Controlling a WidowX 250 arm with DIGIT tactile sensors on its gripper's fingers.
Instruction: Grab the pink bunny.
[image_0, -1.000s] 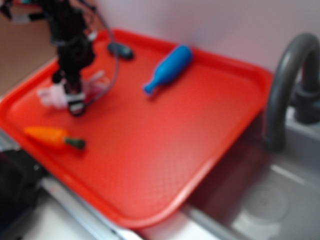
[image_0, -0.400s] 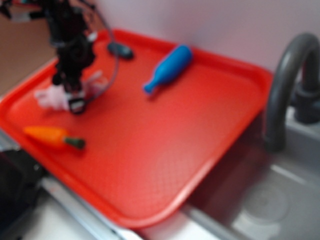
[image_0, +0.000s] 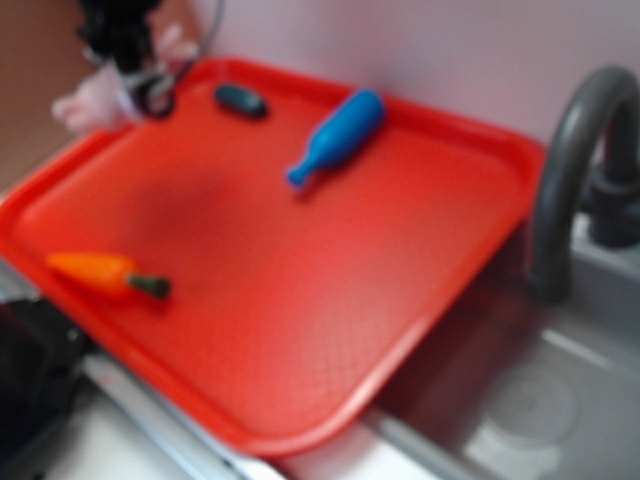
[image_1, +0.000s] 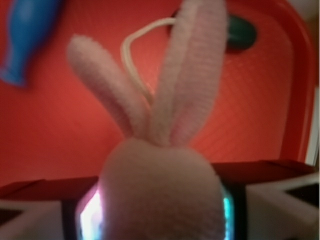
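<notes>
The pink bunny (image_0: 92, 100) is a pale pink fluffy plush. It hangs in my gripper (image_0: 135, 85), lifted above the back left corner of the red tray (image_0: 330, 300). In the wrist view the bunny (image_1: 160, 185) fills the space between my jaws, its two long ears pointing up and a cream cord loop behind them. My gripper (image_1: 159, 210) is shut on it. The exterior view is blurred.
An orange toy carrot (image_0: 100, 271) lies at the tray's front left. A blue bottle (image_0: 338, 134) and a dark green object (image_0: 241, 99) lie near the back rim. A grey faucet (image_0: 575, 170) and sink (image_0: 520, 400) are at the right.
My gripper closed on the bunny on the tray, then rose up and back with it; the bunny is now off the tray surface.
</notes>
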